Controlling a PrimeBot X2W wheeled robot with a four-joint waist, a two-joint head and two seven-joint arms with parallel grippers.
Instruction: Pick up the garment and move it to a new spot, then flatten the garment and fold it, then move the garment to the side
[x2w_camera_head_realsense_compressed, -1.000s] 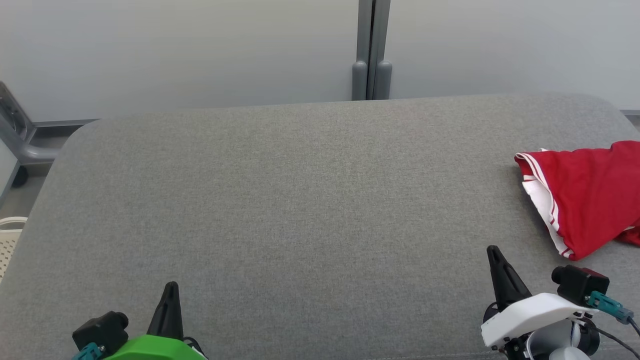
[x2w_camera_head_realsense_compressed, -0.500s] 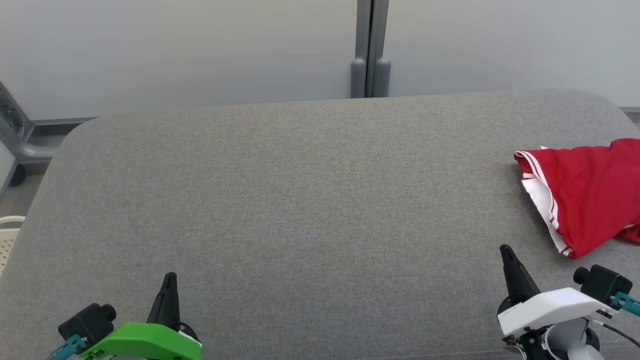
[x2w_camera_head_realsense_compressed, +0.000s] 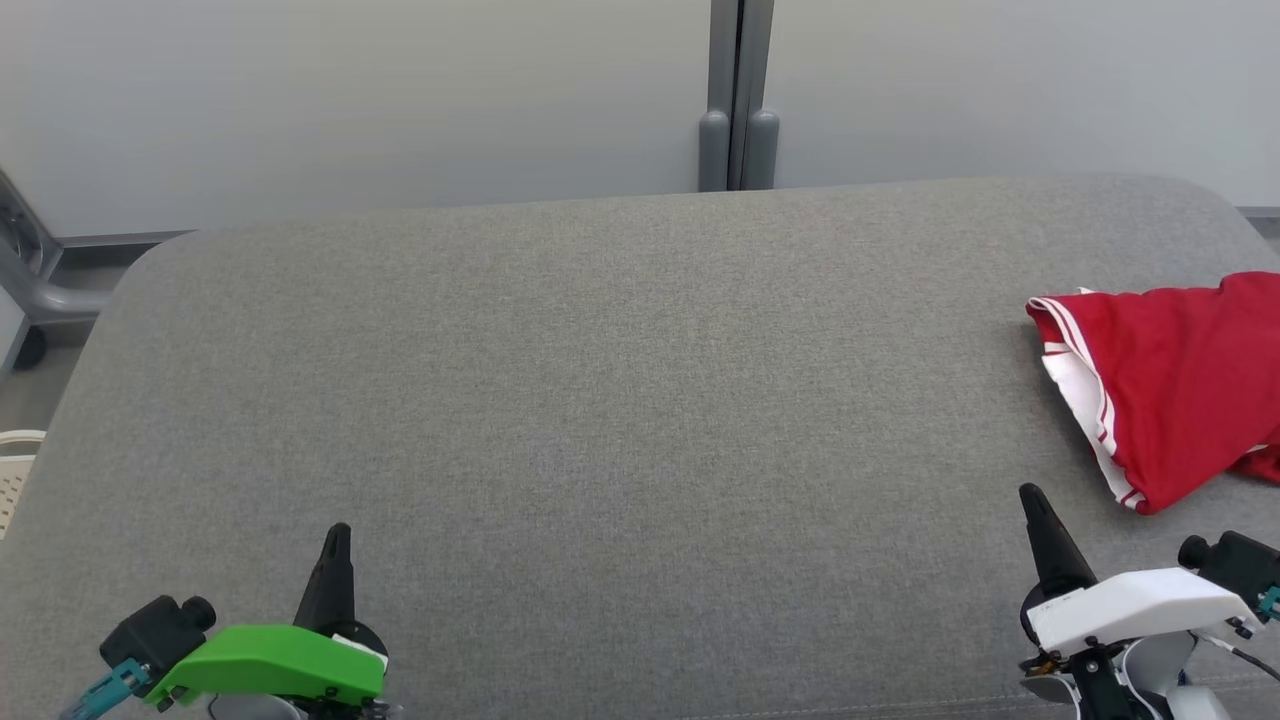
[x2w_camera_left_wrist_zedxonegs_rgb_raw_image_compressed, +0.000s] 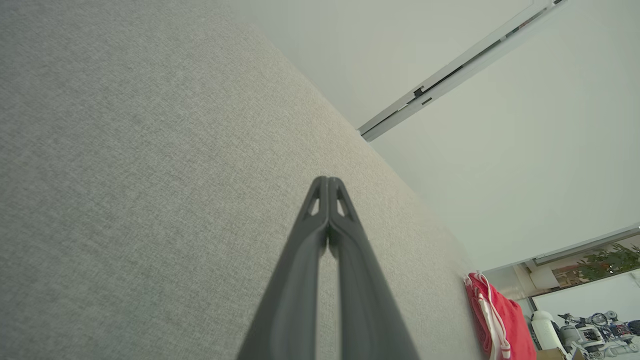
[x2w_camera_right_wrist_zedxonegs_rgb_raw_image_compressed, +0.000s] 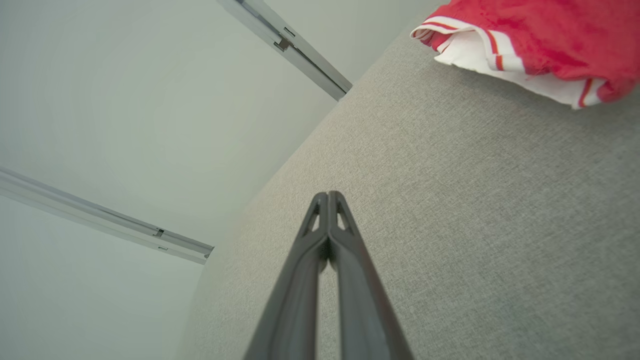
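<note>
Okay, head view first. Your left claw (x2w_camera_head_realsense_compressed: 337, 532) sits at the lower left with a green housing behind it, its fingers pressed together and nothing between them. Your right claw (x2w_camera_head_realsense_compressed: 1030, 495) is at the lower right with a white housing, fingers likewise together and empty. Both point up the view over the grey table (x2w_camera_head_realsense_compressed: 600, 400). The garment (x2w_camera_head_realsense_compressed: 1170, 380) is red with white trim and thin red stripes. It lies on the table's right side, cut off by the frame edge. It's near your right claw but apart from it, ahead and to the right of the tip, and well apart from the left claw. Behind the table you've got a pale wall (x2w_camera_head_realsense_compressed: 350, 100) with a grey post (x2w_camera_head_realsense_compressed: 738, 100) at its middle.

Left wrist view: you look along the left claw (x2w_camera_left_wrist_zedxonegs_rgb_raw_image_compressed: 328, 179), two dark fingers meeting at the tips with nothing held, over the table (x2w_camera_left_wrist_zedxonegs_rgb_raw_image_compressed: 125, 175). The garment (x2w_camera_left_wrist_zedxonegs_rgb_raw_image_compressed: 500, 320) shows small at the lower right.

Right wrist view: the right claw (x2w_camera_right_wrist_zedxonegs_rgb_raw_image_compressed: 327, 194) is closed tip to tip and empty, over the table (x2w_camera_right_wrist_zedxonegs_rgb_raw_image_compressed: 475, 200). The garment (x2w_camera_right_wrist_zedxonegs_rgb_raw_image_compressed: 540, 35) is at the top right, its white striped hem facing the claw. It rests on the table, not touching the fingers.
</note>
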